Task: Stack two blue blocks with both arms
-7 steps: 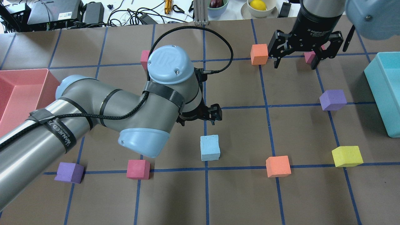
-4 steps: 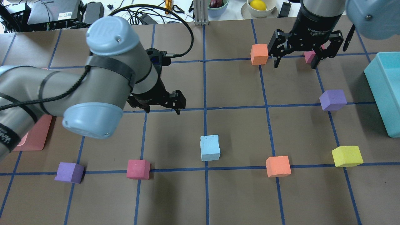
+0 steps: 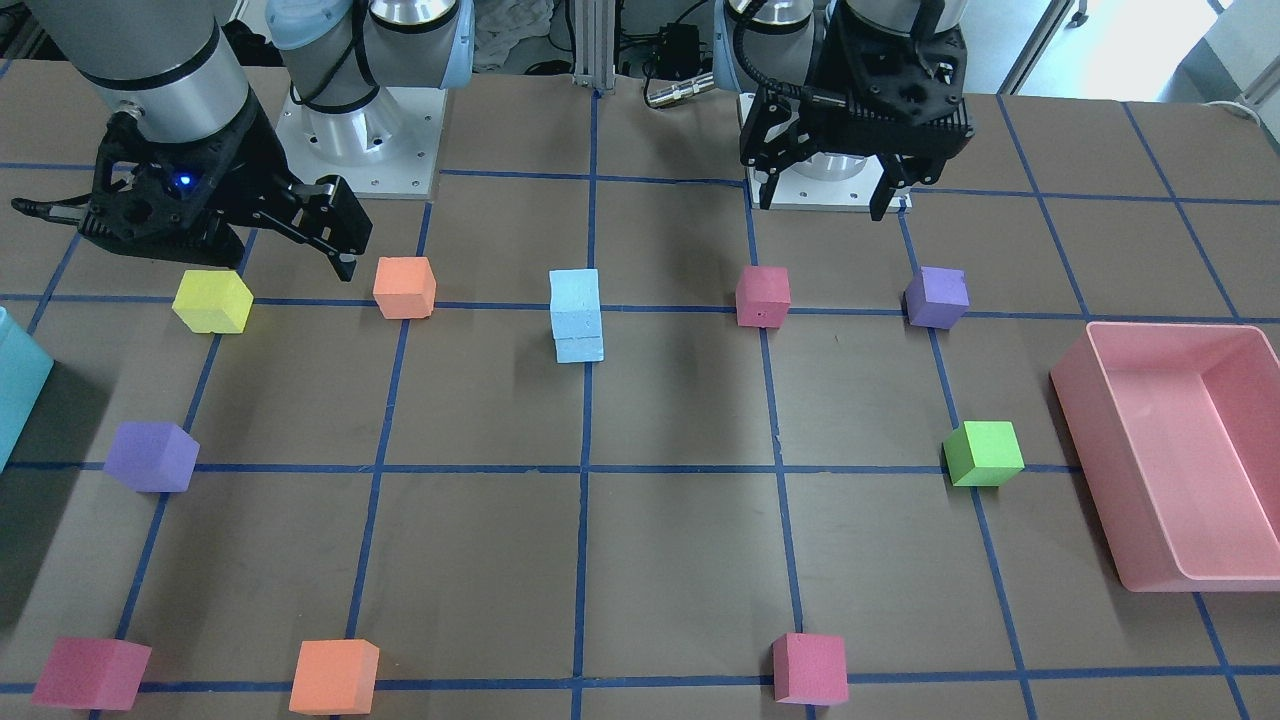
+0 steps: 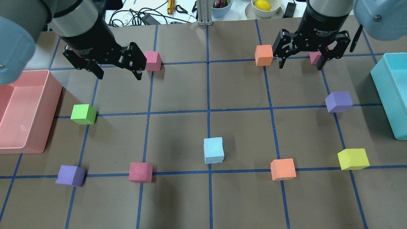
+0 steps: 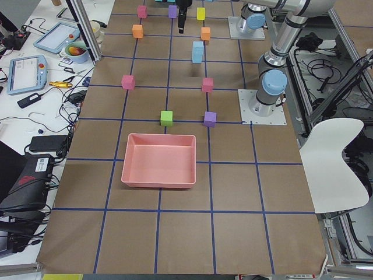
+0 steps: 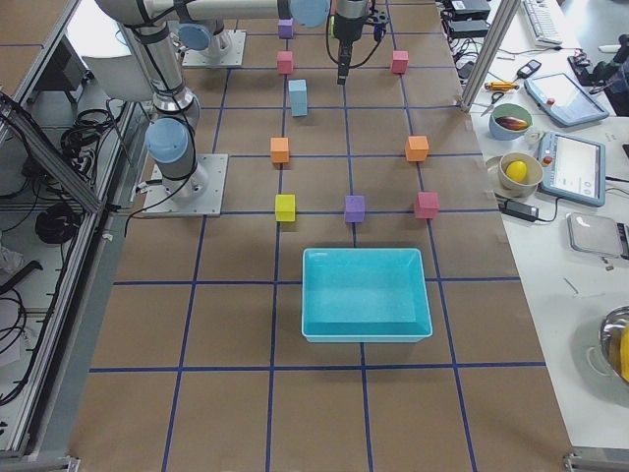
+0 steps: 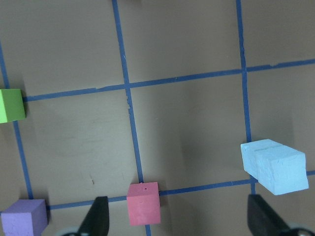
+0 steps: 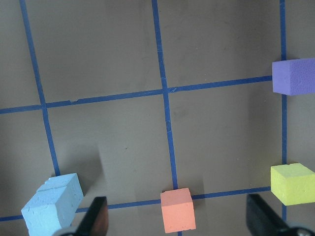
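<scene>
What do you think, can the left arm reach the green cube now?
Probably yes. The left arm is high above the table, away from the green cube, its fingers open and empty; nothing sits on the cube, and the pink tray stands apart from it.

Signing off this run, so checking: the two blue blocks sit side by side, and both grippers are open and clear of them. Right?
No: the blue blocks are stacked, one on the other, as the exterior front-facing view shows. The left gripper and right gripper are indeed open and clear of them.
</scene>
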Controlling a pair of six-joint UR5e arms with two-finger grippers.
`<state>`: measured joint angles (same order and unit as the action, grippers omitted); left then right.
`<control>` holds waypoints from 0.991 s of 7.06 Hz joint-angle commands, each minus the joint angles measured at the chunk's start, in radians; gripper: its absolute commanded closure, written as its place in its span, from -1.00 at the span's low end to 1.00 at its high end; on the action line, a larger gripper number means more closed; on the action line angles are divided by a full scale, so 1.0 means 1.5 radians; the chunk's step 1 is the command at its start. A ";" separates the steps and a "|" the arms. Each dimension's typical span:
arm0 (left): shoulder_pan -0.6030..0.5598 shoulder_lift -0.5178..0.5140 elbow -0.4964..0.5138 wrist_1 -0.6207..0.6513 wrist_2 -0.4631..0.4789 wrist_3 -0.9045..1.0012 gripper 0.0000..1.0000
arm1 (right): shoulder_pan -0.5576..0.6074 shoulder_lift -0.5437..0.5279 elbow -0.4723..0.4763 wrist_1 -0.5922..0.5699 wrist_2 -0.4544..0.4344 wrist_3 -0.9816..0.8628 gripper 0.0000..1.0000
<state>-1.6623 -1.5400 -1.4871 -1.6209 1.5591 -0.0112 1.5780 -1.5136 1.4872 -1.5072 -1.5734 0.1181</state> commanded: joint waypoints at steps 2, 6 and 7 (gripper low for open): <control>0.005 -0.057 0.020 0.071 0.018 0.000 -1.00 | 0.000 -0.001 -0.003 -0.004 0.000 0.001 -1.00; 0.001 -0.040 0.005 0.059 0.015 0.006 -1.00 | 0.005 -0.007 -0.010 -0.010 0.013 -0.007 -1.00; 0.001 -0.041 0.006 0.058 0.015 0.006 -1.00 | 0.007 -0.012 -0.009 -0.010 0.013 -0.015 -1.00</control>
<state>-1.6607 -1.6042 -1.4789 -1.5307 1.5838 -0.0030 1.5861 -1.5254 1.4764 -1.5216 -1.5585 0.1057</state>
